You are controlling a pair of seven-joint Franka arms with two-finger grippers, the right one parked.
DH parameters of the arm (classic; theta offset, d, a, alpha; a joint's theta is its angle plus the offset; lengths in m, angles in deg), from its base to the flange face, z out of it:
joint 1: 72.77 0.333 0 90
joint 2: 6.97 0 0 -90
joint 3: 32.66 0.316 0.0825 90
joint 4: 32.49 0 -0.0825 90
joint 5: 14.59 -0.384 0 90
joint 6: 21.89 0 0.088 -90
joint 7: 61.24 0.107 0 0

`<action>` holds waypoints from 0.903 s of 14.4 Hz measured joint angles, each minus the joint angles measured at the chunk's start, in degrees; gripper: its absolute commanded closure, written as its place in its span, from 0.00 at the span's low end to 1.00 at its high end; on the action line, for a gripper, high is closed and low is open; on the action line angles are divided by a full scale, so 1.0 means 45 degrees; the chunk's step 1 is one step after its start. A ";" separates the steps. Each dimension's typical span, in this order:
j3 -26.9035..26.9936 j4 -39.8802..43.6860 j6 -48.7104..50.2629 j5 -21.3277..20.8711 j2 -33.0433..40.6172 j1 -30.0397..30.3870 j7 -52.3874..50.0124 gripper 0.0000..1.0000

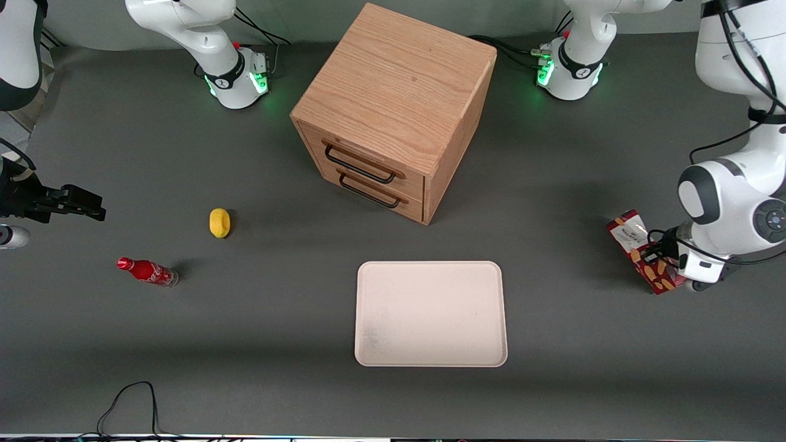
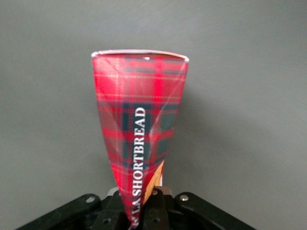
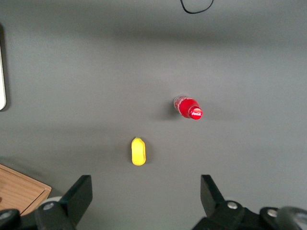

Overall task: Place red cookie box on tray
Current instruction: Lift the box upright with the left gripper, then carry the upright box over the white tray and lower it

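The red cookie box [image 1: 645, 259] is a slim dark-red carton with a white label end and orange cookie pictures. It is held tilted at the working arm's end of the table, apart from the tray. My left gripper [image 1: 660, 256] is shut on the box. In the left wrist view the red tartan box [image 2: 139, 129] juts out from between the fingers of my gripper [image 2: 144, 218] over bare grey table. The cream-white tray [image 1: 431, 314] lies flat near the table's middle, nearer the front camera than the wooden cabinet.
A wooden two-drawer cabinet [image 1: 393, 110] stands above the tray in the front view. A yellow lemon-like object [image 1: 219, 222] and a small red cola bottle [image 1: 147, 271] lie toward the parked arm's end. A black cable [image 1: 132, 399] loops at the near edge.
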 measured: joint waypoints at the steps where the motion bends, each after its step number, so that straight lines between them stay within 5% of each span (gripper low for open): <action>1: -0.0026 0.0822 0.1137 -0.0112 0.0125 -0.0035 0.0413 1.00; 7: -0.2205 0.6339 0.6366 -0.1081 0.0708 -0.0390 0.1227 1.00; 9: -0.3168 0.7669 0.7068 -0.1966 0.0577 -0.0738 0.1211 1.00; 13: -0.4269 0.9251 0.6971 -0.2165 -0.0840 -0.1252 0.1119 1.00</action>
